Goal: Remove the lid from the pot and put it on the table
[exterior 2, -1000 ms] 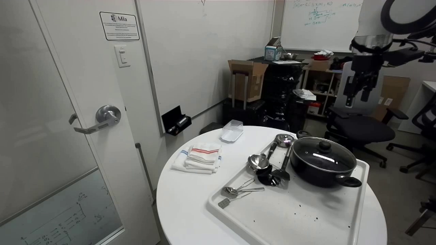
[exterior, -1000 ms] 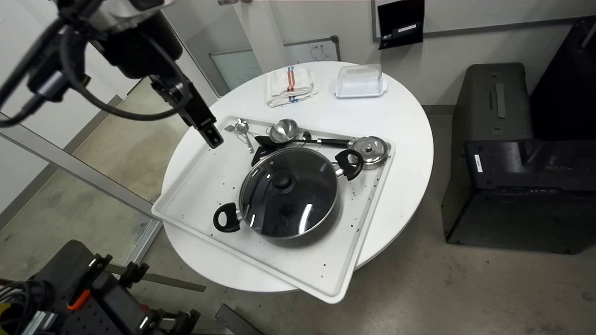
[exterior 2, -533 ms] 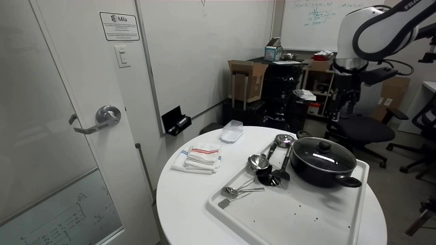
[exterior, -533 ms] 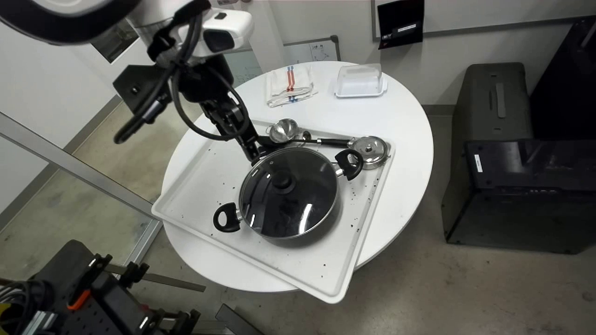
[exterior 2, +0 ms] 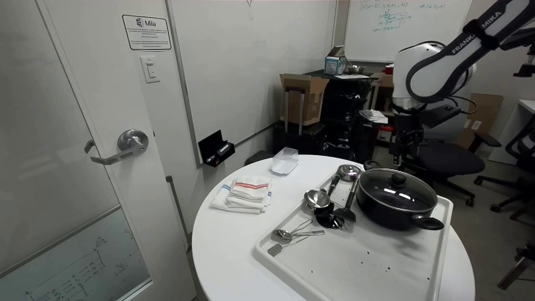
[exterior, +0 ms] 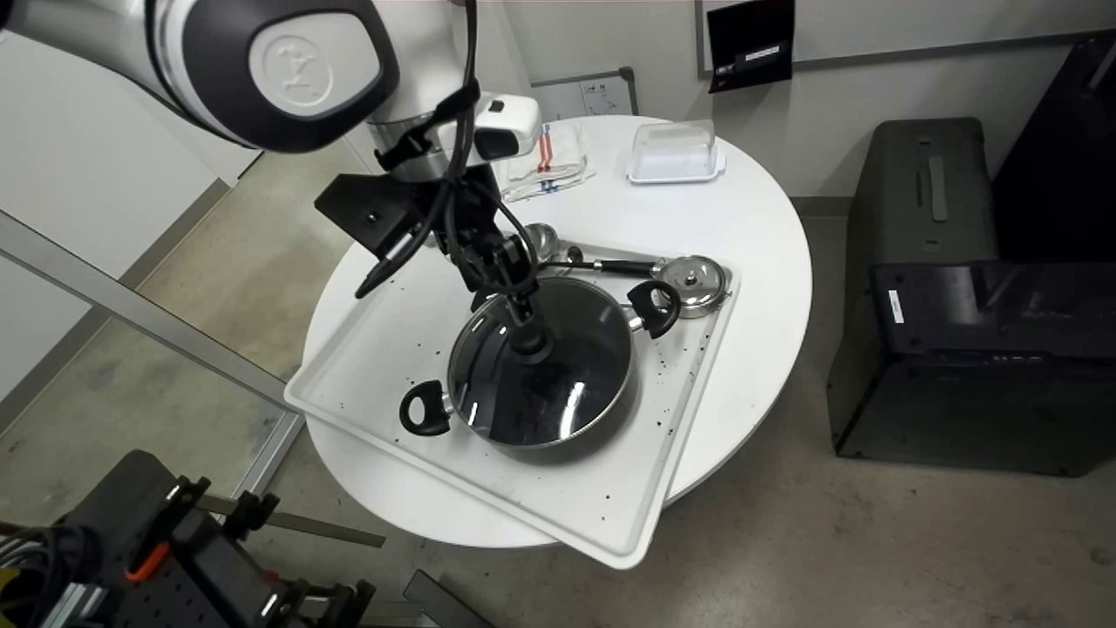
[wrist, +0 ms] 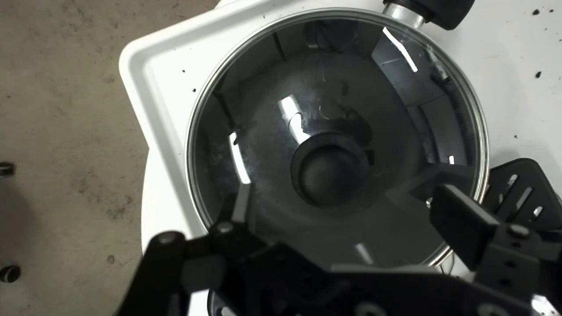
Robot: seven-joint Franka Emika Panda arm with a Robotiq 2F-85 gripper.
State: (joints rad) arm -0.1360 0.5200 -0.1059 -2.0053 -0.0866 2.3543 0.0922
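The glass lid (exterior: 571,375) with its dark knob (wrist: 331,175) sits on the black pot (exterior 2: 382,215) in both exterior views. The pot stands on a white tray, which rests on the round white table (exterior: 763,253). My gripper (exterior: 523,318) points down above the lid in an exterior view, its tips appearing close to the knob. It also shows above and behind the pot (exterior 2: 406,154). In the wrist view my gripper (wrist: 342,193) is open and empty. Its fingers are spread wide on either side, with the knob ahead between them, not touched.
The white tray (exterior: 366,358) has raised edges and overhangs the table's front. Several metal and black utensils (exterior 2: 317,198) and a small metal pot (exterior: 693,279) lie beside the black pot. Folded towels (exterior 2: 246,194) and a clear container (exterior 2: 285,161) stand toward the table's back.
My arm has moved in from the side over the tray, bringing the gripper above the lid and lower. The lid and pot have not moved.
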